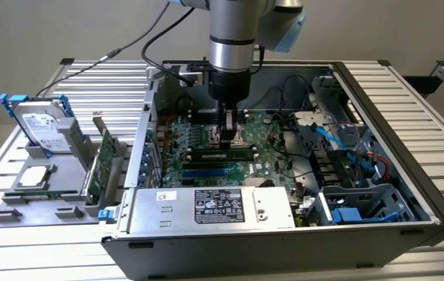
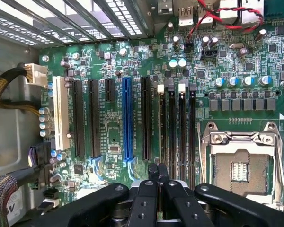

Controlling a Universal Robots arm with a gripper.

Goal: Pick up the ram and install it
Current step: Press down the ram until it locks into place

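Open computer case (image 1: 409, 193) on a slatted table (image 1: 440, 88), with the arm reaching straight down into it. The hand (image 1: 230, 136) is closed to its narrowest, fingertips together, poised directly over the memory slots (image 2: 176, 127) of the motherboard (image 2: 113, 137). In the exterior view, a dark stick that appears to be the ram (image 1: 223, 155) lies seated in a slot just below and in front of the fingertips, its long axis running across that view from left to right; whether the fingers touch it cannot be judged. The wrist view shows the closed fingertips (image 2: 154, 174) aligned along one slot beside the empty processor socket (image 2: 240, 168). The exterior view alone shows a tray holding a hard drive (image 1: 42, 126) and an expansion card (image 1: 100, 164), at its left.
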